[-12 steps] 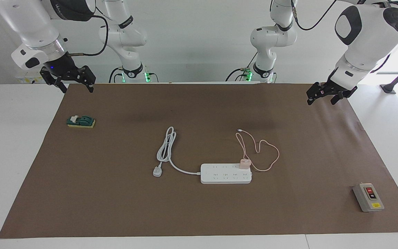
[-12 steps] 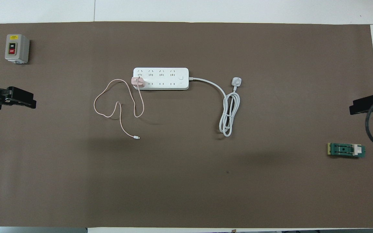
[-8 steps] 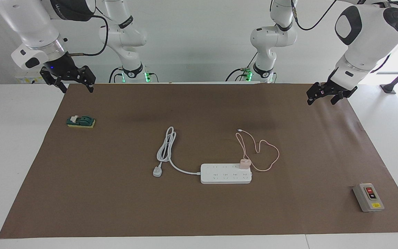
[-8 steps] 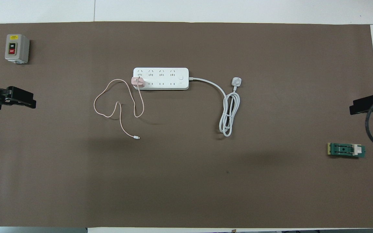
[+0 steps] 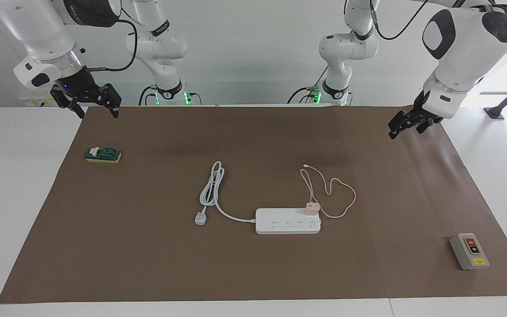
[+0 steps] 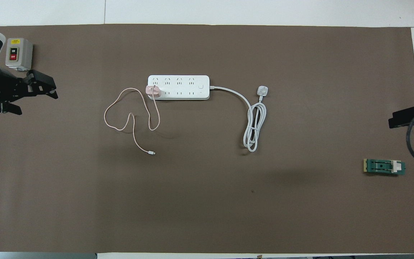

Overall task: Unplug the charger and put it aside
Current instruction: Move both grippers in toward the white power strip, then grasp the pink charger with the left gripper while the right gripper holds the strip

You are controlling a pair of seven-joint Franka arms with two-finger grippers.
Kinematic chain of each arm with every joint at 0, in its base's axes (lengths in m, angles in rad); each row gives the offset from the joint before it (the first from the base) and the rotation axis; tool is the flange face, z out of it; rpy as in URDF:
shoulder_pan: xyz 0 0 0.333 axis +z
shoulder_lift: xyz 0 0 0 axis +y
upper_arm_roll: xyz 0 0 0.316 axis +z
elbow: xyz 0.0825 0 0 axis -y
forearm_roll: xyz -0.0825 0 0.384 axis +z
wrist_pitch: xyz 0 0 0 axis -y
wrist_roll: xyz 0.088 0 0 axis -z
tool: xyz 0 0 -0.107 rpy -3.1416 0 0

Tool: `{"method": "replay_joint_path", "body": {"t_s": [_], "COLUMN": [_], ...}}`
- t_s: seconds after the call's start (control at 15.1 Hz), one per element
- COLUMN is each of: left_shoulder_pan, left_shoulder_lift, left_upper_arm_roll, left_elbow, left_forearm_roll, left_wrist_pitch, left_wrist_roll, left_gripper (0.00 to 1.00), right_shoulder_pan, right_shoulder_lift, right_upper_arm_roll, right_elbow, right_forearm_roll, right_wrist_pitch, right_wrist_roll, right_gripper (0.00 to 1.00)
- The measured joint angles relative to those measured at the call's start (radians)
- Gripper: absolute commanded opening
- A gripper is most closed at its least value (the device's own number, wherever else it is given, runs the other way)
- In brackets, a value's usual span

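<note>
The charger (image 5: 311, 208) (image 6: 153, 90) is a small pale-pink cube plugged into the power strip (image 5: 288, 221) (image 6: 178, 87), in the socket at the strip's end toward the left arm and on the row nearer the robots. Its thin pink cable (image 5: 339, 193) (image 6: 120, 115) leaves the cube and runs in loose loops over the brown mat (image 5: 148, 255) (image 6: 207, 201) toward the robots, ending in a tiny silver connector (image 5: 306, 166) (image 6: 152, 153) that lies flat on the mat. Nothing touches the charger or its cable.

The strip lies flat near the middle of the mat. Its thick white cord (image 5: 213, 187) (image 6: 253, 122) comes out of the end toward the right arm, folds into a long narrow bundle, and ends in a white plug (image 5: 200, 218) (image 6: 262, 90) lying on the mat beside the strip.

The left gripper (image 5: 405, 125) (image 6: 31, 95) hangs in the air over the mat's edge at the left arm's end, well apart from the charger, its fingers spread and empty. A grey switch box (image 5: 469, 251) (image 6: 18, 54) with red and black buttons sits farther from the robots at that end.

The right gripper (image 5: 88, 103) (image 6: 404, 118) waits over the mat's edge at the right arm's end, fingers spread and holding nothing. A green block (image 5: 103, 155) (image 6: 384, 167) rests on the mat near it.

The mat covers most of the white tabletop (image 5: 16, 198) (image 6: 264, 12).
</note>
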Motion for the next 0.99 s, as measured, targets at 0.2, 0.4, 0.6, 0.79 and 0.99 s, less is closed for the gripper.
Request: {"method": "replay_joint_path", "body": {"t_s": [0.2,0.4,0.6,0.79,0.99], "left_shoulder_pan": [-0.070,-0.108,-0.142,-0.188,-0.243], "left_shoulder_lift": [0.063,0.122,0.188,0.262,0.342], "left_upper_arm_roll": [-0.003,-0.006,-0.006,-0.007,-0.006], "left_elbow": [0.012,0.013,0.013,0.014,0.015], "left_forearm_roll": [-0.001,-0.027,-0.043,-0.043,-0.043], "left_wrist_pitch": [0.107,0.200,0.239,0.294,0.361], "left_wrist_roll": [-0.335,-0.672,-0.894,-1.131,-1.282], "left_gripper": [1.00,1.00,1.00,1.00,1.00], "right_shoulder_pan": [0.007,0.070,0.139,0.213,0.266], "right_shoulder_lift": [0.000,0.016,0.102,0.232,0.341], "right_upper_arm_roll": [0.006,0.012,0.015,0.017,0.018], "right_elbow": [-0.034,-0.105,-0.139,-0.142,-0.100], "right_forearm_roll": [0.031,0.117,0.264,0.431,0.609], "right_wrist_pitch": [0.006,0.083,0.201,0.356,0.437], "right_wrist_roll": [0.086,0.303,0.556,0.767,0.953], "right_gripper": [1.00,1.00,1.00,1.00,1.00]}}
